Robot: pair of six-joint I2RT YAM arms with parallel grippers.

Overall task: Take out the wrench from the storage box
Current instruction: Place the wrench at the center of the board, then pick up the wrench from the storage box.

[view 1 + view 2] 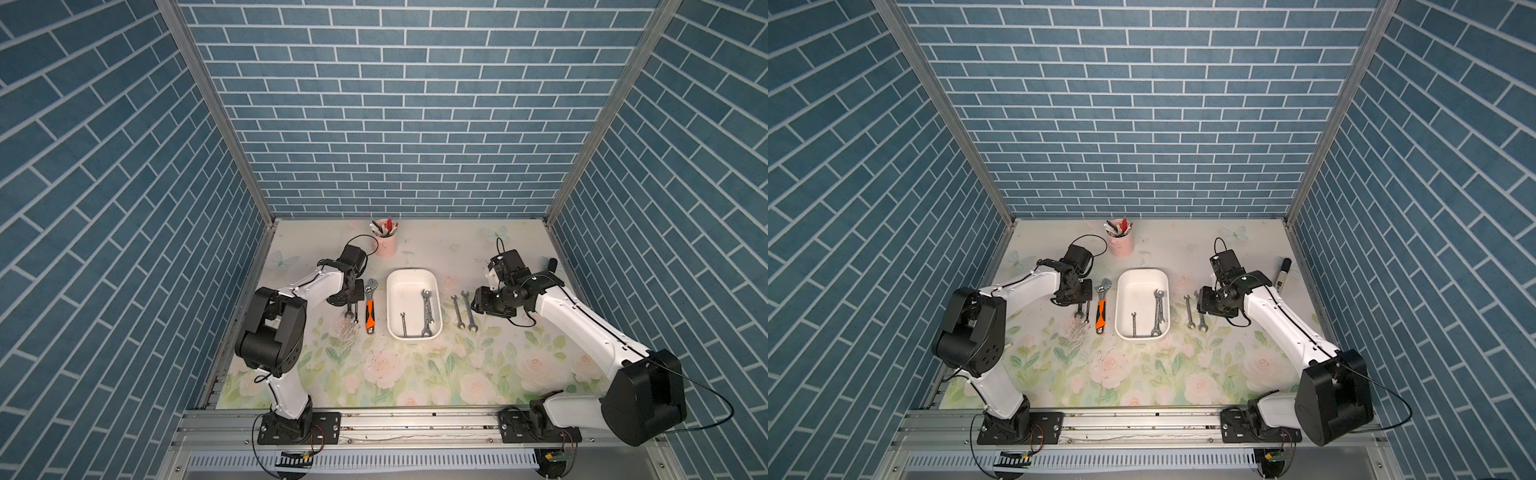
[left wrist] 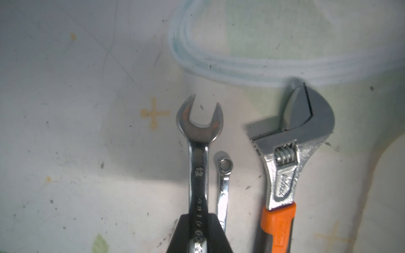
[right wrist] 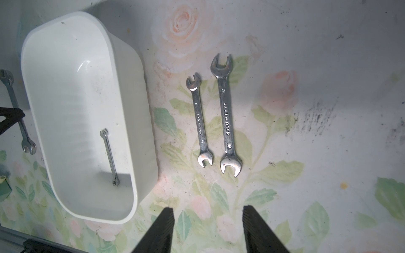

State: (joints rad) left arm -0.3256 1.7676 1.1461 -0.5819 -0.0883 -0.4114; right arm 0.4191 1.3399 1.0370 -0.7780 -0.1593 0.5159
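White plastic storage box (image 1: 405,291) sat in the middle of a floral mat (image 1: 415,374), between two robot arms. Wrenches lay inside it: a small wrench (image 1: 403,324) on the floor of the box, and what looked like two larger wrenches (image 1: 427,311) close together along the wall nearer the right arm.

Five wrenches lay outside the box. On the right arm's side, a shorter open-ended wrench (image 3: 199,122) and a longer open-ended wrench (image 3: 226,116) rested side by side on the mat. On the left arm's side were an orange-handled adjustable wrench (image 2: 291,164), a slim ring-ended wrench (image 2: 223,181) and a wrench marked 13 (image 2: 198,153).

Judged from this layout, the task seemed more than half done, with about three wrenches left to lift out.

The left gripper (image 2: 198,219) was low over the mat, its black fingers (image 2: 213,227) pinching the shaft of the wrench marked 13, just beside the slim one. Whether that wrench touched the mat could not be told.

The right gripper (image 3: 208,208) hung above the mat near the two open-ended wrenches, fingers (image 3: 256,230) spread apart, holding and touching nothing.
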